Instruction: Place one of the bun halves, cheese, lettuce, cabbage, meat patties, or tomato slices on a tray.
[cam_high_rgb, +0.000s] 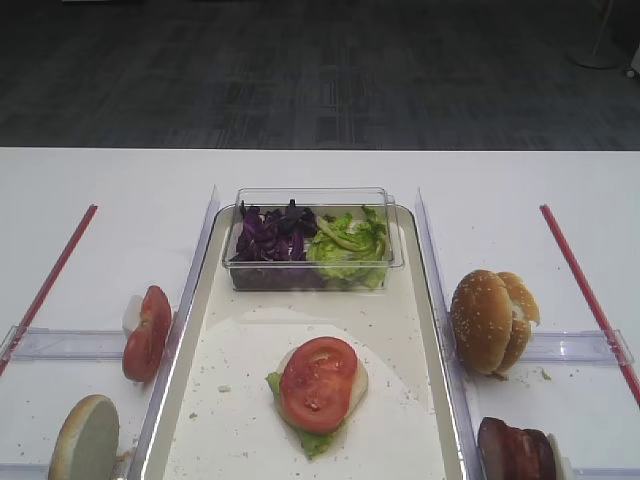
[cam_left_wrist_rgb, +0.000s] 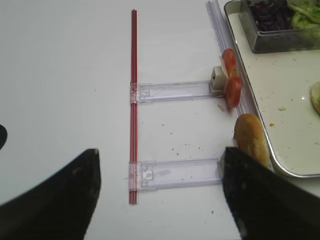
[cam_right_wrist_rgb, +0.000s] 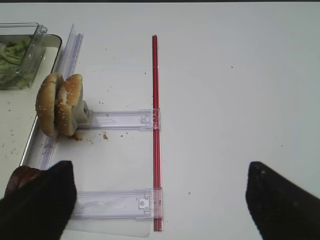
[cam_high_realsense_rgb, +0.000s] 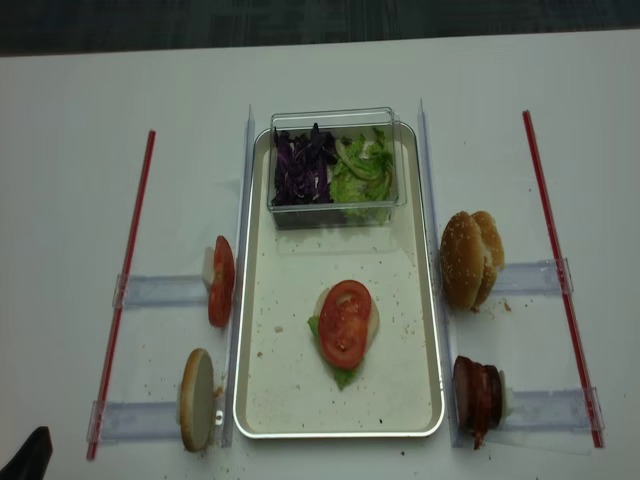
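Resting mid-tray (cam_high_realsense_rgb: 262, 400), two tomato slices top one lettuce leaf (cam_high_realsense_rgb: 343, 376) and one pale bun bottom (cam_high_realsense_rgb: 372, 318). Two more tomato slices (cam_high_realsense_rgb: 220, 281) stand beyond the tray's left rim, one bun bottom (cam_high_realsense_rgb: 196, 399) nearer the tabletop's (cam_high_realsense_rgb: 70, 120) front edge. The left end effector (cam_left_wrist_rgb: 159, 192) is partly open and the right end effector (cam_right_wrist_rgb: 160, 197) gapes wide, both empty.

Glossy red tomato slices (cam_high_rgb: 318, 384) atop lettuce (cam_high_rgb: 312, 438) and pale bun bottom (cam_high_rgb: 355, 385), mid-tray (cam_high_rgb: 250, 340).
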